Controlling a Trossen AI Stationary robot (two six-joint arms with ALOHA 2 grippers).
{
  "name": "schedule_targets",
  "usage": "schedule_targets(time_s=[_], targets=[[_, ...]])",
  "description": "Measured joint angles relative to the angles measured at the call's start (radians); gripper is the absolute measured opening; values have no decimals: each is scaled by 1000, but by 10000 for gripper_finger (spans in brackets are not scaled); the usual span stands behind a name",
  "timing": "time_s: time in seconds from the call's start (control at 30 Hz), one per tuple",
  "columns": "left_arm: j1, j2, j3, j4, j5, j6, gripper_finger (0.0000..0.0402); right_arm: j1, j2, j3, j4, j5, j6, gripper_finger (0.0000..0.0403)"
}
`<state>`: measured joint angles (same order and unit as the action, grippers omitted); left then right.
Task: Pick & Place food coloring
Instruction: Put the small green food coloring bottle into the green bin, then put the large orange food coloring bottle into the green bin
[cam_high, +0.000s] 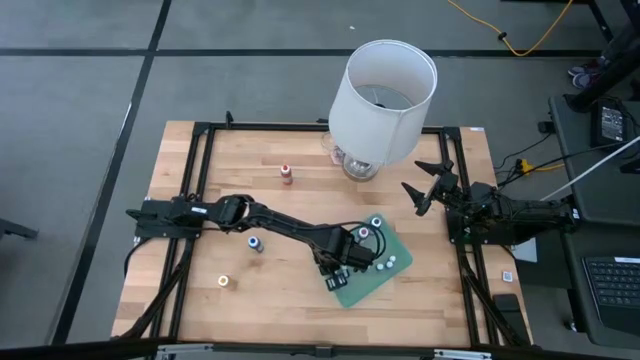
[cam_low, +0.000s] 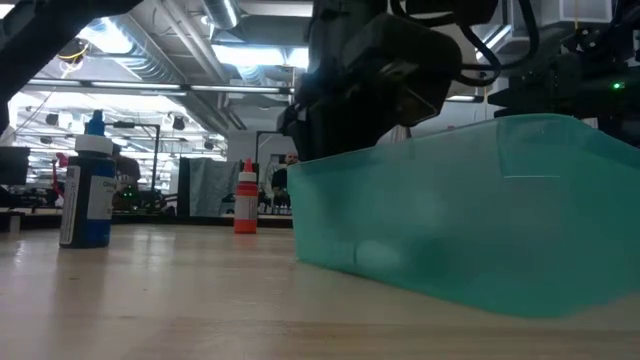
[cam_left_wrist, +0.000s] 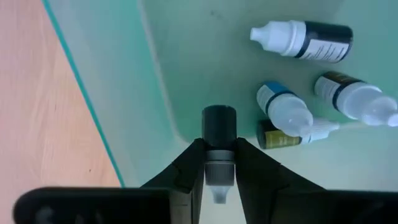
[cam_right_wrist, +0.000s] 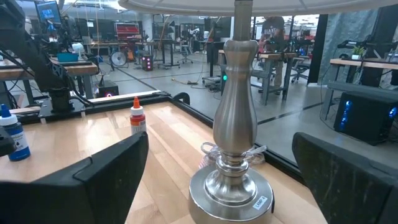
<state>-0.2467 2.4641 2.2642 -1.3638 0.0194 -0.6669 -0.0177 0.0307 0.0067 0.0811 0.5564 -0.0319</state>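
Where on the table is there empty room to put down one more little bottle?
The wood between the red-topped bottle and the blue-topped bottle is bare, and so is the front edge between the yellow-topped bottle and the green bin. The bin is crowded: several bottles lie inside and the left gripper holds another over it.

Lamp (cam_high: 378, 100) at table (cam_high: 250, 300) far edge, upright.

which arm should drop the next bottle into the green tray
Left. The left gripper already holds a bottle over the green tray; the right gripper waits open by the lamp.
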Motion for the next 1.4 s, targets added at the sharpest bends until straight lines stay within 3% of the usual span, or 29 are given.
schedule_targets(time_s=[0.53, 0.77, 1.03, 1.23, 1.4], targets=[[5, -26, 81, -65, 25, 52, 174, 0, 0, 0, 0, 0, 0, 397], [39, -120, 82, -99, -36, 55, 189, 0, 0, 0, 0, 0, 0, 397], [114, -129, 82, -213, -130, 148, 211, 0, 0, 0, 0, 0, 0, 397], [168, -162, 29, -199, -167, 210, 232, 0, 0, 0, 0, 0, 0, 397], [168, -237, -141, -129, -177, 275, 241, 0, 0, 0, 1, 0, 0, 397]])
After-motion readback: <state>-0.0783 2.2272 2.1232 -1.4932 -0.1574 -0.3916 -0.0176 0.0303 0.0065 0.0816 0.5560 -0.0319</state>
